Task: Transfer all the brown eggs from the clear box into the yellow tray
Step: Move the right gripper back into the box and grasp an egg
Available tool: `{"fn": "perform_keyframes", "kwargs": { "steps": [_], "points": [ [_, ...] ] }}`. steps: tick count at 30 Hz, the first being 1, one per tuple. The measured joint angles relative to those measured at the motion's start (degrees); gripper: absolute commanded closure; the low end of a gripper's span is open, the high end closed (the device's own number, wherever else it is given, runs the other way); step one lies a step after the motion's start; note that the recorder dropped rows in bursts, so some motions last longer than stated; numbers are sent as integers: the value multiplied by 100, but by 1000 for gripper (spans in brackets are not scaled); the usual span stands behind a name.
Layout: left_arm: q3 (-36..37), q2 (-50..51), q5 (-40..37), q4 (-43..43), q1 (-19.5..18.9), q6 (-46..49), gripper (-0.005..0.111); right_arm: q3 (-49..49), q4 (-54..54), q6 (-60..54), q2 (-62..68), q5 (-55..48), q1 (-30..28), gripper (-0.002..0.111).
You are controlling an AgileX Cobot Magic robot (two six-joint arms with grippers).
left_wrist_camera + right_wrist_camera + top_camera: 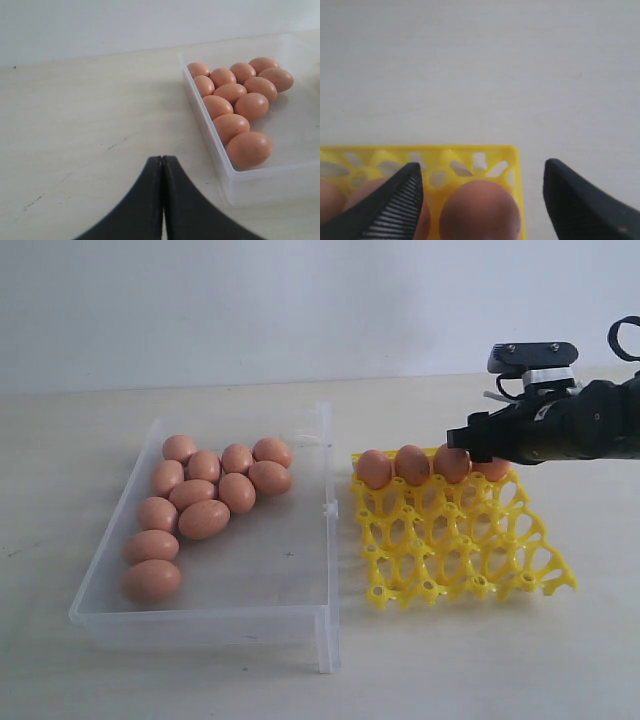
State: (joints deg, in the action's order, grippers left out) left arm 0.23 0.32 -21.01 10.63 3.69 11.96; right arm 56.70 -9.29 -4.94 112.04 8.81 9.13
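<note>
Several brown eggs [204,519] lie clustered in the left and back part of the clear box [200,625]. The yellow tray [450,540] beside it holds eggs all along its back row. My right gripper [480,448] hovers open over the tray's far right corner. In the right wrist view its fingers [400,200] straddle the corner egg [480,210] without touching it. My left gripper [162,159] is shut and empty above the bare table, off to the side of the box [220,160] and its eggs [249,148]. It lies outside the exterior view.
The tray's three front rows of cups [440,560] hold nothing. The box has a small clasp [327,508] on the wall facing the tray. A pale table [480,660] runs to a white wall behind.
</note>
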Motion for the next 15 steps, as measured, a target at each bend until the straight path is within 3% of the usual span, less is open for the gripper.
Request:
{"fn": "perform_keyframes", "kwargs": {
  "steps": [7,11,15],
  "points": [
    [0,0,0,0,0,0,107,0,0,0,-277,-54,11,46],
    [0,0,0,0,0,0,107,83,-91,0,-826,-435,233,66],
    [0,0,0,0,0,0,107,685,-182,-328,-1142,-1939,892,81]
  ]
}}
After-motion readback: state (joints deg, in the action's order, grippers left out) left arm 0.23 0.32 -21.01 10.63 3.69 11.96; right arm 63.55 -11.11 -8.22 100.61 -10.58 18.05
